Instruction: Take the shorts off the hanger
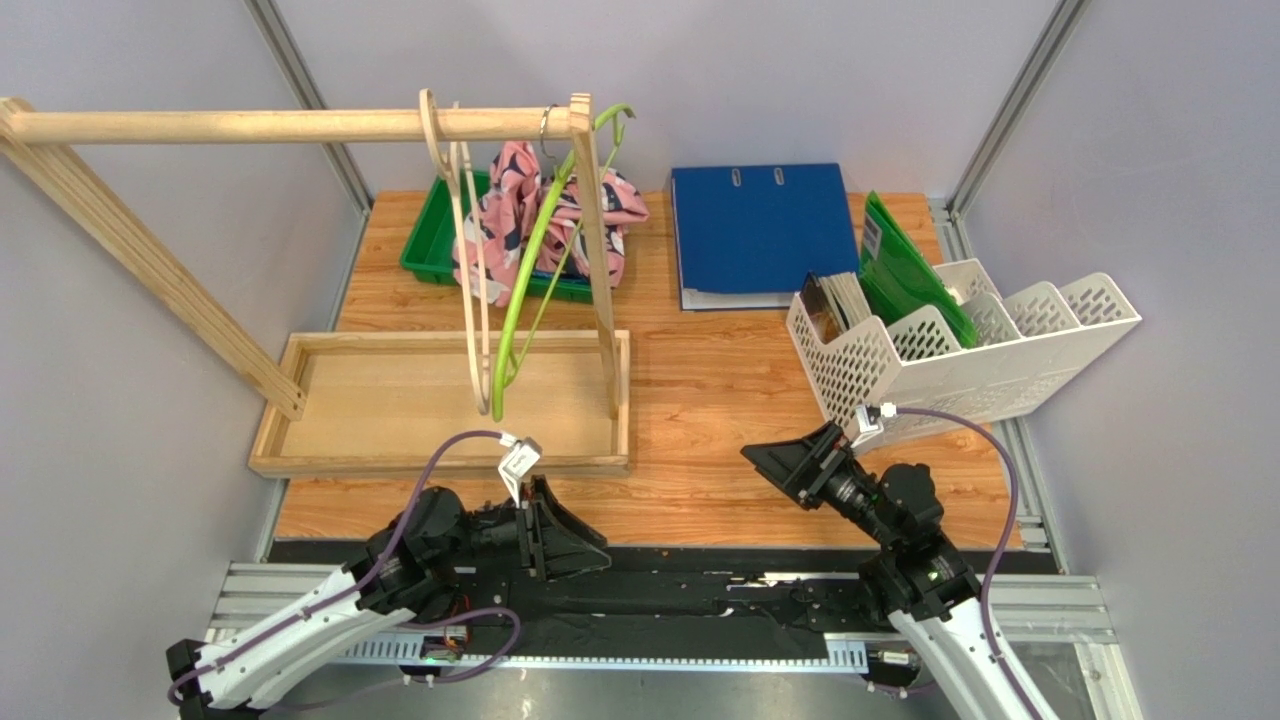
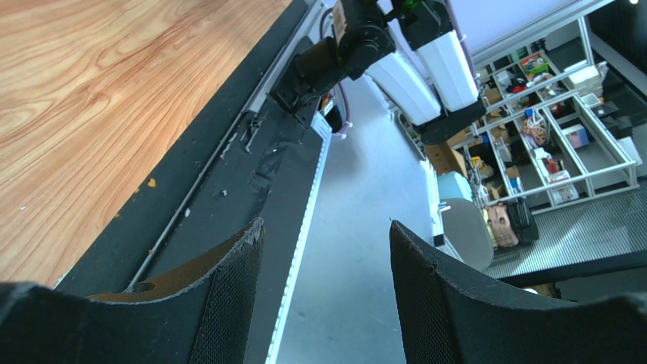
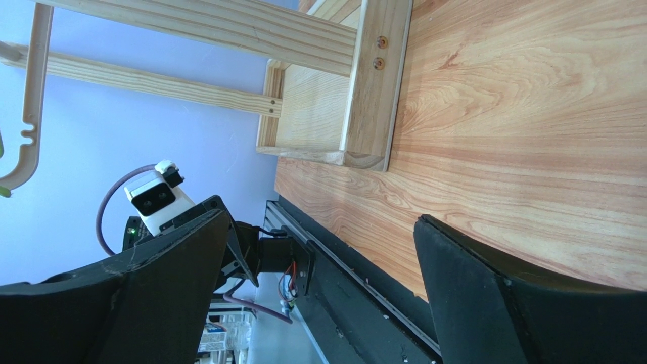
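I work in a robotics lab: aluminium-framed grey panels enclose my wood-grain counter, and beyond its edge stand metal shelving racks stacked with boxes and gear.

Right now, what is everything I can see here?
shorts: one pair, pink patterned, bunched at the bin behind the hangers
green hanger: one, on the rod
wood hanger: one, pale, on the rod
rack: one, wood, back left
tray: one, wood, below the rod
bin: one, green, back
binder: one, blue, back middle
folder: one, green, beside the binder
file holder: one, white, right
left claw: black, open, near edge
right claw: black, open, near edge
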Robot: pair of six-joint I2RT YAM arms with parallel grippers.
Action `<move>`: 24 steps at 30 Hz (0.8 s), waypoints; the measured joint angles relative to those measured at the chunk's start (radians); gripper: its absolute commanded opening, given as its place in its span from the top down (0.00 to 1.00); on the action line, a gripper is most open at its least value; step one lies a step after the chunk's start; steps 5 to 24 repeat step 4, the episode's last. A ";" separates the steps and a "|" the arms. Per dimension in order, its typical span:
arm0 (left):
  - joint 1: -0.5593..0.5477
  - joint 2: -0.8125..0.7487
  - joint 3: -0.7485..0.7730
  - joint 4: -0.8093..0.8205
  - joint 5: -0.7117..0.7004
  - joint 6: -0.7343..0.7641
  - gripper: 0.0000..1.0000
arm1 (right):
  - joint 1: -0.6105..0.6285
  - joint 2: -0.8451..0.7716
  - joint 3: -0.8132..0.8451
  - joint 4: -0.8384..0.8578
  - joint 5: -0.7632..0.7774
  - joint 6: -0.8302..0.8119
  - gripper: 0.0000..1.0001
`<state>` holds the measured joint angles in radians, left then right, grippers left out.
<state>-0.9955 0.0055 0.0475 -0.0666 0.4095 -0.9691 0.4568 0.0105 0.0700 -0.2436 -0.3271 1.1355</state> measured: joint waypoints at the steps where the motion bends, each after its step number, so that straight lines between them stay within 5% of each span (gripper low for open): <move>1: 0.000 0.000 0.000 -0.011 -0.001 0.006 0.33 | 0.000 0.000 0.000 -0.001 0.002 -0.004 0.00; 24: 0.000 0.000 0.000 -0.039 -0.010 0.021 0.32 | 0.000 0.000 0.000 -0.002 0.005 -0.016 0.00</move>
